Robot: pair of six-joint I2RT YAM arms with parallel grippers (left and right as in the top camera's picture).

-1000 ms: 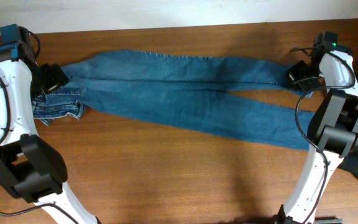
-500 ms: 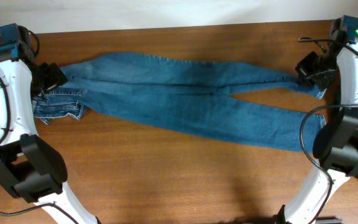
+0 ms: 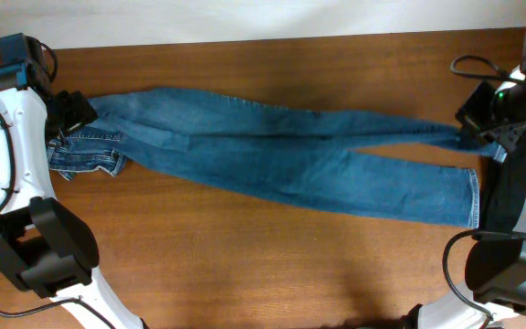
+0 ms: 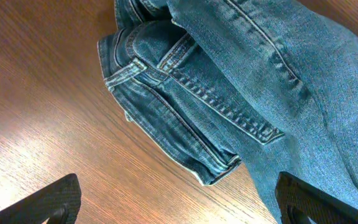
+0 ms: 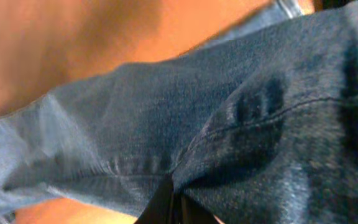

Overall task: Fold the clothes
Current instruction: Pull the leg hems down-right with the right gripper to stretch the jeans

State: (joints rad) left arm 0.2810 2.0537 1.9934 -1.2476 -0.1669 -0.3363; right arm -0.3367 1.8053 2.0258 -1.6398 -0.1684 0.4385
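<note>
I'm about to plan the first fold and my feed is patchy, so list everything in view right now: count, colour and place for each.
blue denim jeans: one pair, medium blue with faded patches, stretched lengthwise across the table, waistband bunched at the left, legs running right.
brown wooden table: one, warm brown, under everything.
pale wall: one strip, off-white, beyond the table's far edge.
left claw: one, black on a white arm, open at the bunched waist end, gripping nothing.
right claw: one, black on a white arm, shut on the hem of the far leg at the table's right end.
</note>
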